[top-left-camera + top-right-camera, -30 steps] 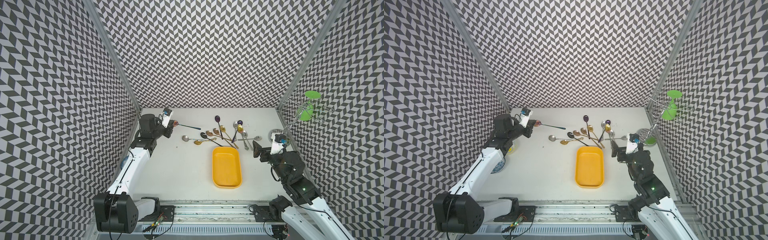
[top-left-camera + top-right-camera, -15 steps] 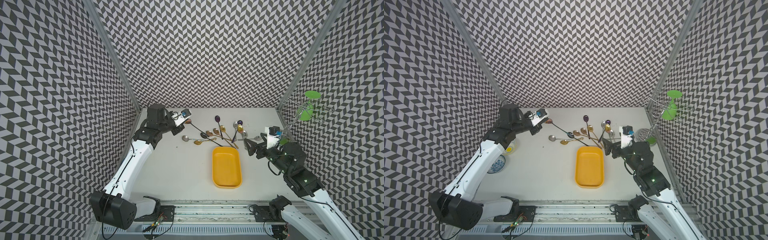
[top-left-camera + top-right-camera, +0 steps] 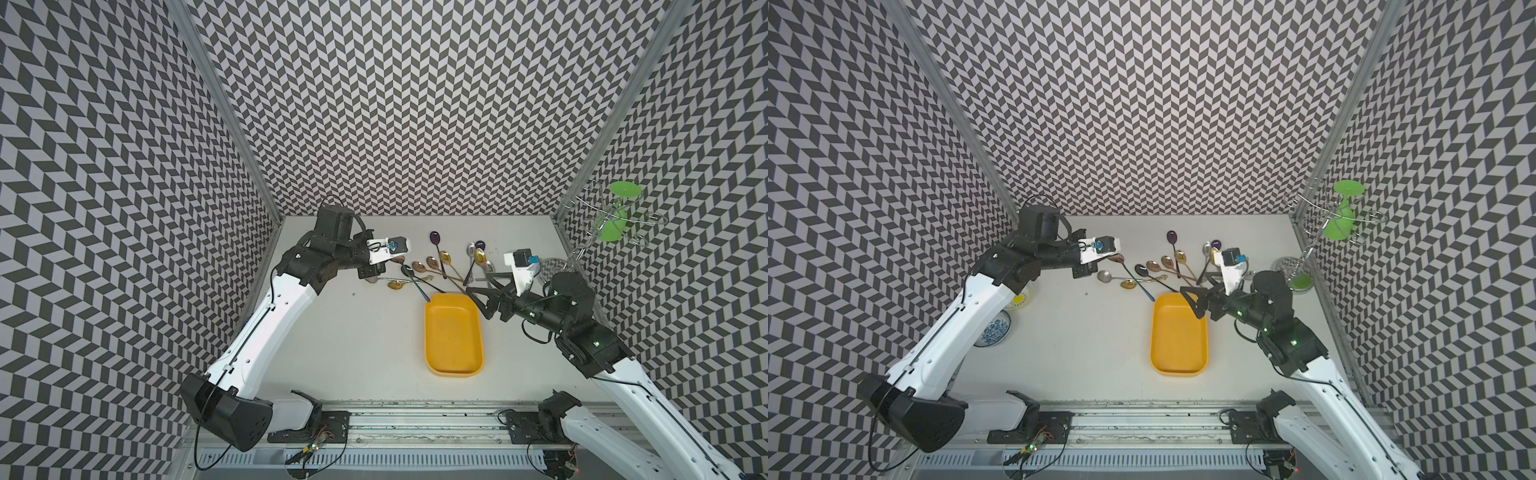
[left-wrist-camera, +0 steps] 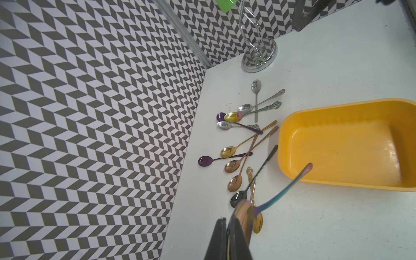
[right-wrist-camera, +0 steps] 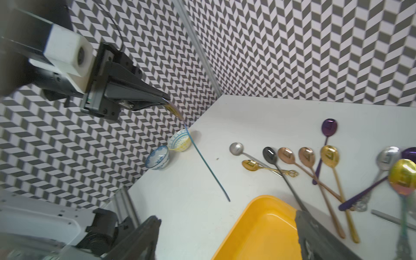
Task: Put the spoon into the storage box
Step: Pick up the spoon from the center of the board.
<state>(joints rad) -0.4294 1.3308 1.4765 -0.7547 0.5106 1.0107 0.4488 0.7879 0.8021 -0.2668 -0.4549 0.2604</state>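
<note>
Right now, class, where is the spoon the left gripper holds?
In the right wrist view the spoon slants down from the left gripper, its handle tip by the storage box's far left corner.

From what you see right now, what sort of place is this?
Probably a robot test cell: chevron-patterned walls box in a white table, a left arm and right arm stand on a metal rail, and spoons lie beside a yellow storage box.

Left arm stretched from near edge toward table's far edge; left gripper (image 5: 166, 101) clamped on spoon (image 4: 292, 183) bowl. Right arm bent along right edge; right gripper (image 3: 476, 301) spread wide.
</note>
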